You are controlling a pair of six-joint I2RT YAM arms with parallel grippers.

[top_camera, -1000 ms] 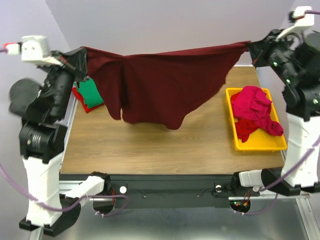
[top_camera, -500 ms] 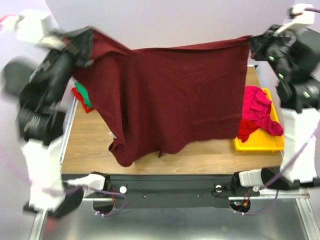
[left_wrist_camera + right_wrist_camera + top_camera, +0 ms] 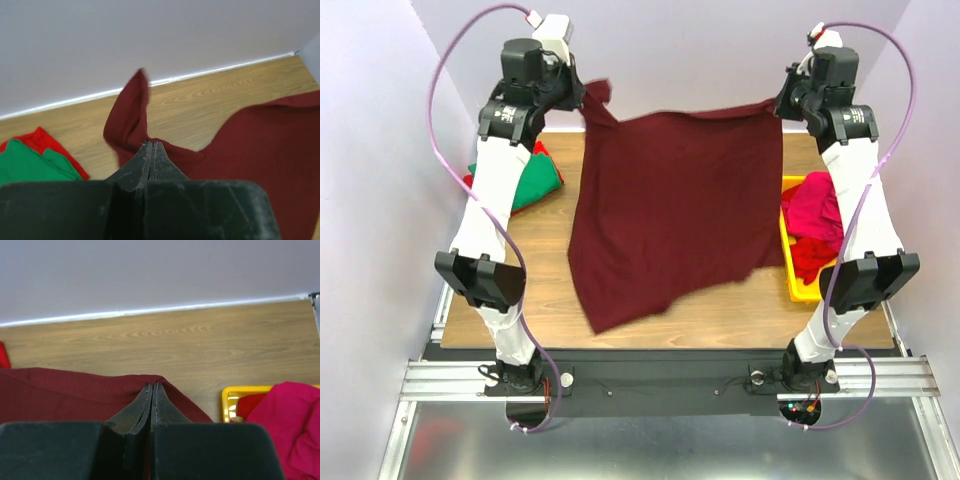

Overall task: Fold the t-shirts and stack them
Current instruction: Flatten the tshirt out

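Left gripper, at upper left, and right gripper, at upper right, are each pinched fully closed on a top corner of the dark maroon t-shirt. Its soft matte cloth spreads between them as a broad sheet with an uneven hem, over the wood-grain table. At left, a folded green t-shirt lies on a red t-shirt. At right, a crumpled pink t-shirt sits in the glossy yellow tray.
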